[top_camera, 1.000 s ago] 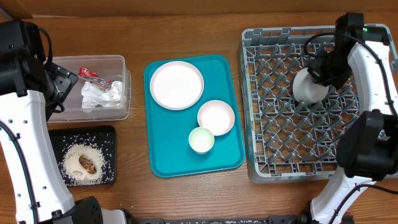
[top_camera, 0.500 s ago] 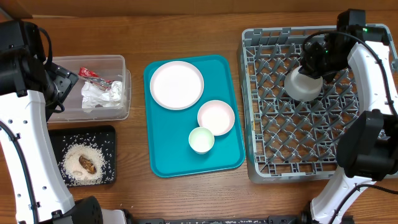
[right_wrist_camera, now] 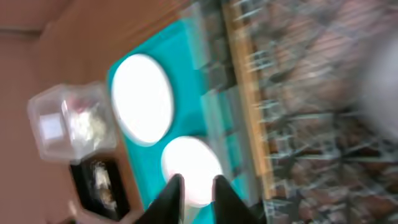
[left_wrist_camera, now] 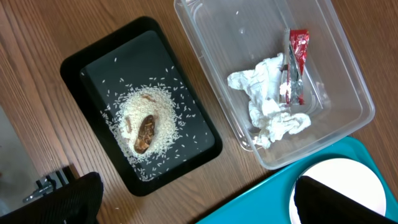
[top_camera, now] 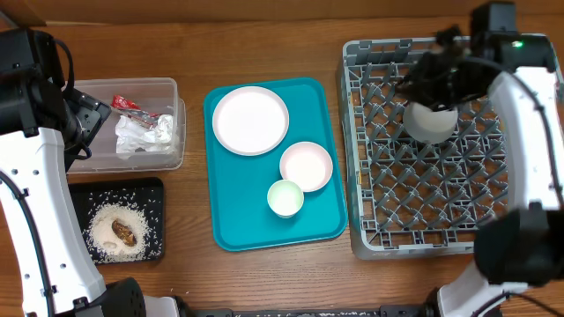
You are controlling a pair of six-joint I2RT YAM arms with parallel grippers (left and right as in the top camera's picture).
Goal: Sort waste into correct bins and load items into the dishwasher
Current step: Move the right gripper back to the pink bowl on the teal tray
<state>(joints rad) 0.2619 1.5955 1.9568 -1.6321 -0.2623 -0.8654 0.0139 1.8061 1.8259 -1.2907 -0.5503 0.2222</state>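
Grey-white bowl (top_camera: 432, 123) is sitting in the dish rack (top_camera: 423, 211).
Right gripper (right_wrist_camera: 194, 186) is hovering slightly apart, left gripper (left_wrist_camera: 199, 205) wide apart.

2 white arms (top_camera: 40, 211), black joints (top_camera: 533, 207), cables (top_camera: 66, 62)

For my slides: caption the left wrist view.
Rice and a brown lump on the black tray; napkin and red wrapper in the clear tub.

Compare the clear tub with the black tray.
The tub is see-through and deep; the tray is opaque black and shallow. The tub holds a napkin and red wrapper; the tray holds rice and a brown lump. Both are rectangular with rounded corners.
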